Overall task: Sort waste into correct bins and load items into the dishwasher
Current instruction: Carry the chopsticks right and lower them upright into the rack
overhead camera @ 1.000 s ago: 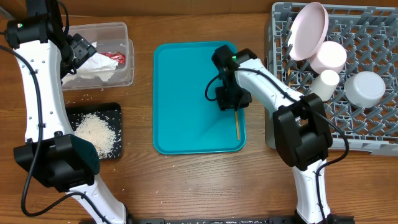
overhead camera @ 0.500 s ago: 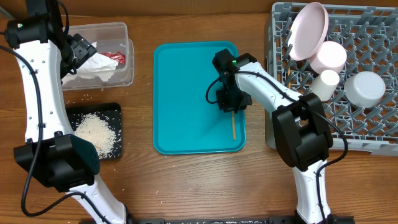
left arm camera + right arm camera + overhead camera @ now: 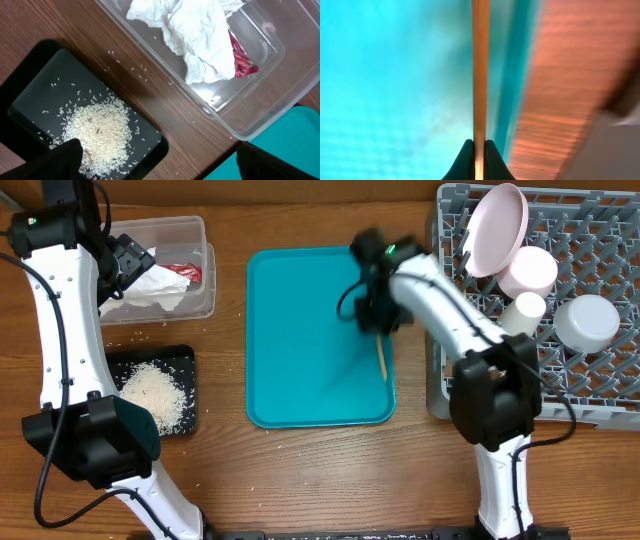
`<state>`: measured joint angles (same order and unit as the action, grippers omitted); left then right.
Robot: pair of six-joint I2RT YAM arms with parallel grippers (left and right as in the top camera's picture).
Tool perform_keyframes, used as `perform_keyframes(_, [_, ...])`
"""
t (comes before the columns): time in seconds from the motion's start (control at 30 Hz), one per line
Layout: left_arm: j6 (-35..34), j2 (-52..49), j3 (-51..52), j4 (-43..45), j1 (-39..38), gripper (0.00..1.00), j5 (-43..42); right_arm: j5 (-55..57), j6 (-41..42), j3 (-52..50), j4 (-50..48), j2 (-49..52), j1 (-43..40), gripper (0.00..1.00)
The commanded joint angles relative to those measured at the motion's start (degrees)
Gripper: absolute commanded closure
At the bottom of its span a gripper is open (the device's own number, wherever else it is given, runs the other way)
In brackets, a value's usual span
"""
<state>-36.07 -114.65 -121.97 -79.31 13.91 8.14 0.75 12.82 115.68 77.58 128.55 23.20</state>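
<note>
My right gripper [image 3: 378, 328] is shut on a thin wooden chopstick [image 3: 381, 358] and holds it above the right side of the teal tray [image 3: 300, 340]. In the right wrist view the chopstick [image 3: 480, 65] runs straight up from between my fingertips [image 3: 479, 147]. My left gripper [image 3: 160, 160] is open and empty above the clear tub [image 3: 200, 300], which holds the white napkin [image 3: 200, 35] and the red wrapper [image 3: 242, 57]. White rice [image 3: 97, 130] lies in the black tray [image 3: 185, 360]. The grey dish rack [image 3: 600, 390] holds a pink plate [image 3: 497, 228], a cup [image 3: 522, 313] and bowls.
Loose rice grains [image 3: 137, 72] lie on the wooden table between the tub and the black tray. The dish rack stands close to the teal tray's right edge. Both arm bases stand at the front of the table.
My right gripper has lifted the chopstick off the teal tray and moved it back and to the right. The left arm has not moved.
</note>
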Motion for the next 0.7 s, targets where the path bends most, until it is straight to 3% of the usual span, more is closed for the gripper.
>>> perform_keyframes(0.0, [-0.13, 1.51, -1.03, 0.02, -0.11, 0.0, -0.26, 3.48, -3.06, 10.38, 3.39, -2.86, -4.85, 0.96])
perform_keyframes(0.2, [-0.13, 1.51, -1.03, 0.02, -0.11, 0.0, -0.24, 3.85, -7.15, 19.54, 9.49, -2.97, -14.86, 0.96])
perform_keyframes(0.43, [-0.13, 1.51, -1.03, 0.02, -0.11, 0.0, -0.26, -2.32, -15.78, 15.69, 9.81, -2.51, -23.3, 0.96])
perform_keyframes(0.67, [-0.13, 1.51, -1.03, 0.02, -0.11, 0.0, -0.26, -2.38, -16.09, 9.73, 8.33, -2.38, -26.91, 0.95])
